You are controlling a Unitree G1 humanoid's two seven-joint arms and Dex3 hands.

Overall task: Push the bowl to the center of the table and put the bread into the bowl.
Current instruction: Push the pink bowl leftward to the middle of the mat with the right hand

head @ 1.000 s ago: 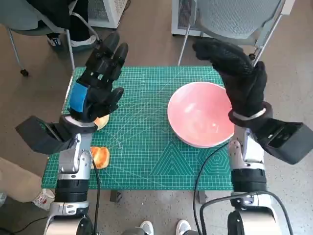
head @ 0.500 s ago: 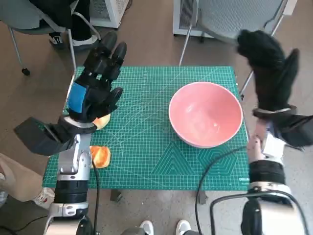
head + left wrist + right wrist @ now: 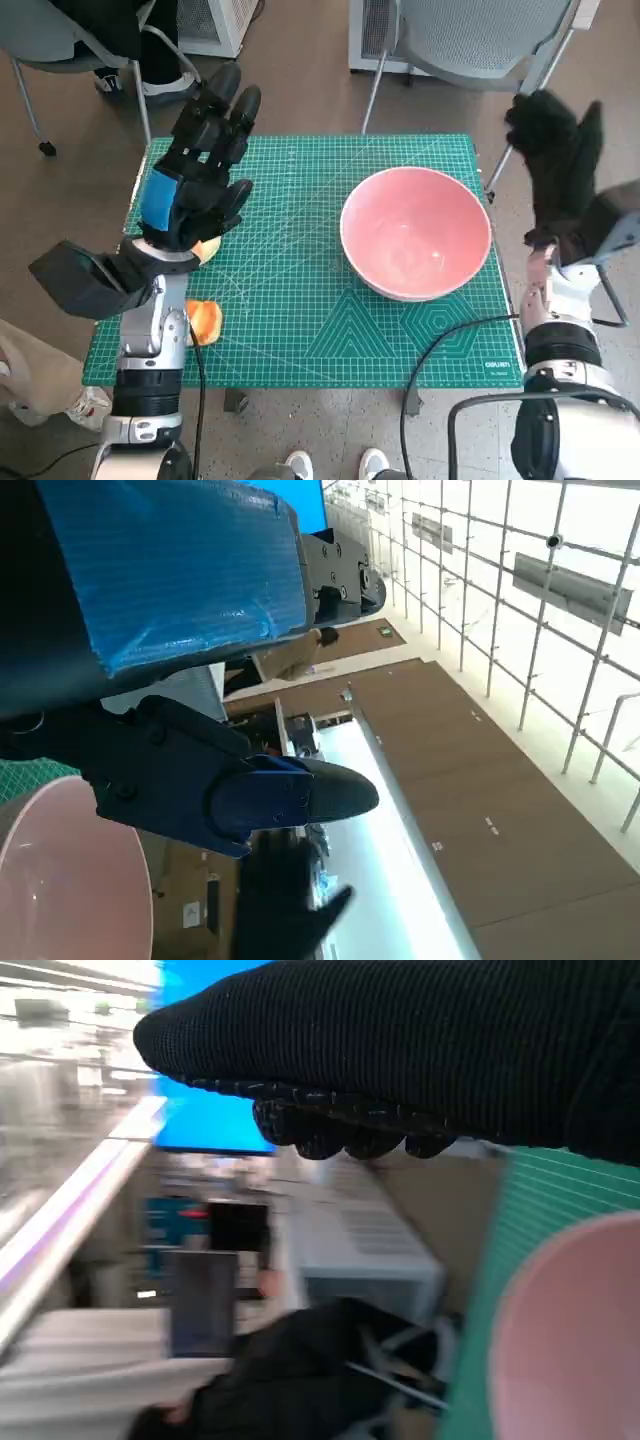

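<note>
An empty pink bowl stands on the right half of the green cutting mat; its rim also shows in the left wrist view and the right wrist view. Two pieces of orange-brown bread lie near the mat's left edge: one in the open, the other half hidden under my left hand. My left hand is raised above the mat's left side, fingers spread, holding nothing. My right hand is lifted off the table's right edge, beside the bowl and apart from it, fingers extended.
A grey chair stands behind the table on the right, another chair at the back left with a person's shoes beneath it. A black cable crosses the mat's front right corner. Shoes show below the front edge.
My right hand has swung from over the bowl's right rim outward, past the table's right edge. The bowl and bread have stayed where they were. My left hand has held still.
</note>
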